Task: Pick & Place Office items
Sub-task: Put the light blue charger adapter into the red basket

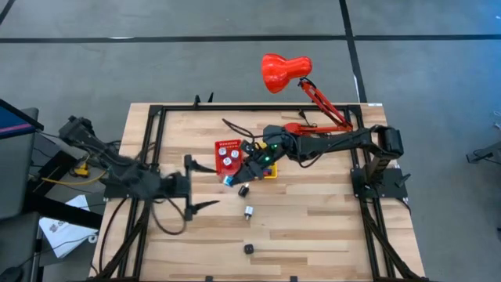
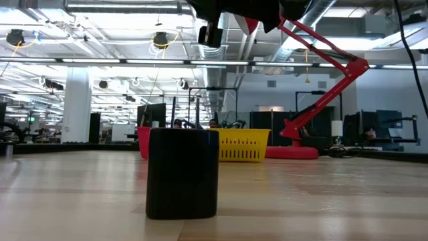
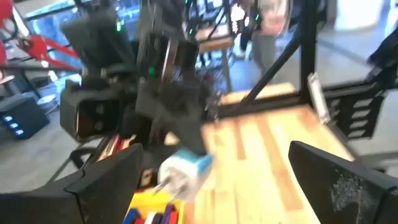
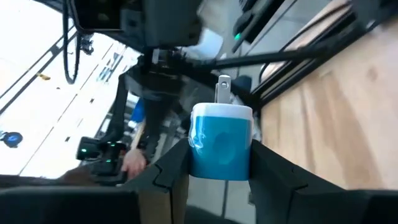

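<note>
My right gripper (image 1: 232, 177) hovers between the red bin (image 1: 228, 154) and the yellow bin (image 1: 272, 171), shut on a light blue and white plug adapter (image 4: 221, 146). The left wrist view also shows that adapter (image 3: 184, 168). My left gripper (image 1: 202, 185) is moving, open, just left of it, fingers wide apart (image 3: 227, 186). Three small pieces lie flat on the table: a black and white one (image 1: 243, 190), a white one (image 1: 249, 211) and a black one (image 1: 249, 249). The black one stands large in the low view (image 2: 182, 173). The red bin holds several small white pieces. My right gripper pinches the adapter's blue body by its two side faces (image 4: 198, 163), one finger (image 4: 171, 169) on each side. The metal prongs (image 4: 222, 89) point away past the fingertips. The fingers slant down toward the table's left and near side. The adapter is lifted clear of the table.
A big red desk lamp (image 1: 286, 72) stands on its base at the far right of the table, its arm (image 2: 328, 87) reaching over the edge. Black frame rails (image 1: 153, 149) run along the table's left and right sides. Bare wood lies toward the near edge (image 1: 313, 235).
</note>
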